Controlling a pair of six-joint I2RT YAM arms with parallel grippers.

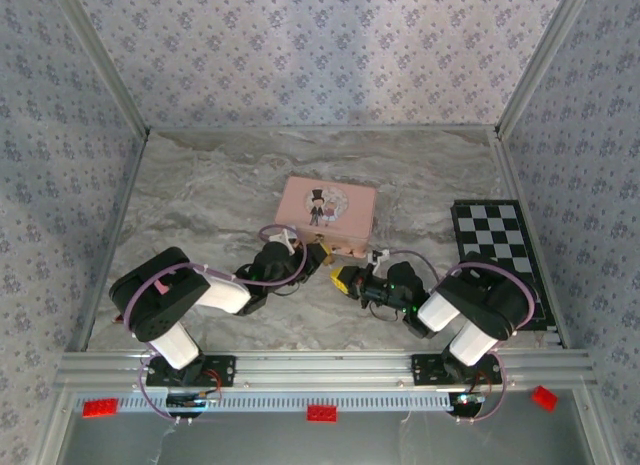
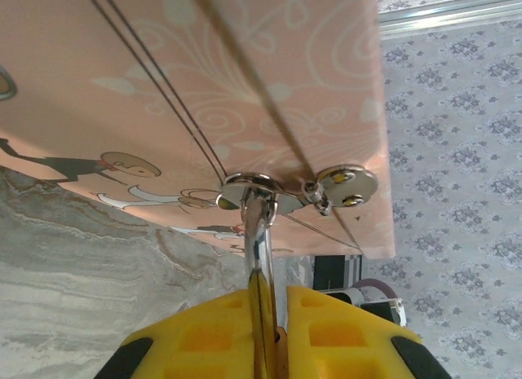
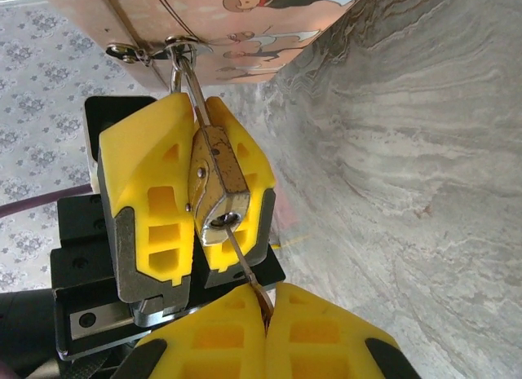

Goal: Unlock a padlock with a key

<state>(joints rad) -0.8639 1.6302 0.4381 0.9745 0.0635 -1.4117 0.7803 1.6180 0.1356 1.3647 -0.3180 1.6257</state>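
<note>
Pinching padlock [image 3: 216,183] between left fingers [image 3: 143,191] — key [image 3: 243,261] inserted.

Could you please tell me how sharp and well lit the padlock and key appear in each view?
Right wrist: padlock and key sharp, evenly lit. Left wrist: the padlock's shackle is soft from closeness, with glare on the clasp of the tin. Top: flat light, both too small to judge.

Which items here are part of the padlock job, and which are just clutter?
In the job:
small brass padlock, shut in the left end effector
thin silvery metal key, in its keyhole, pinched by the right end effector
pink rectangular tin, padlock hooked through its clasp

Lying about:
black-and-white chequered board
three red plastic bricks on the front rail
</note>
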